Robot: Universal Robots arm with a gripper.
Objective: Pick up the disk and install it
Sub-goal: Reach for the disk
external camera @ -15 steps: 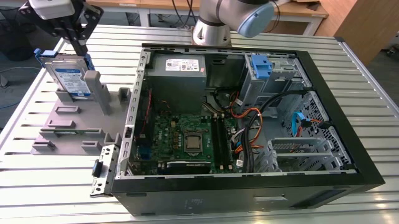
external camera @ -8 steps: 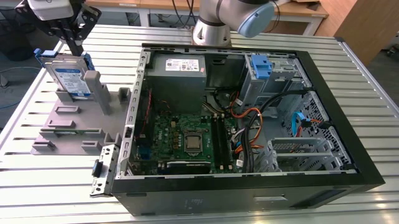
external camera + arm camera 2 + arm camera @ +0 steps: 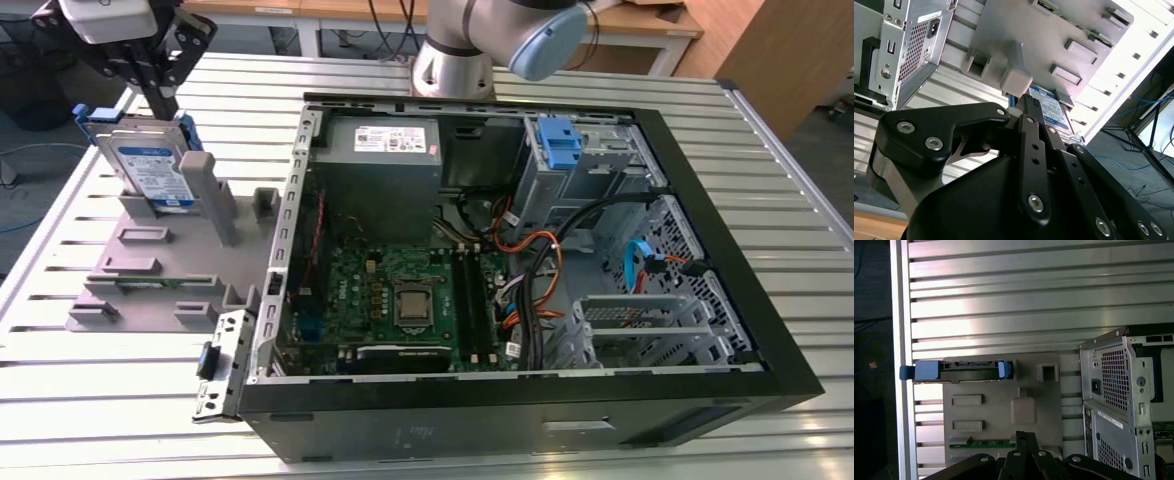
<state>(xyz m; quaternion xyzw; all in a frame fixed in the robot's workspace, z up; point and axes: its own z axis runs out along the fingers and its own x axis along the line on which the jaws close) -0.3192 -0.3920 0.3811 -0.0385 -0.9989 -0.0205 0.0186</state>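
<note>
Exterior view: disk (image 3: 144,165) stands on edge in grey fixture (image 3: 134,270) on the table (image 3: 80,400), exterior view's left of the case (image 3: 534,420). Gripper (image 3: 158,105) is clear of its top edge, not clamped. Risk: an off-vertical pull jams it in the slot.
Second wrist view: label face visible.
First wrist view: disk edge-on, parallel to the table slats. Long axis looks vertical.
</note>
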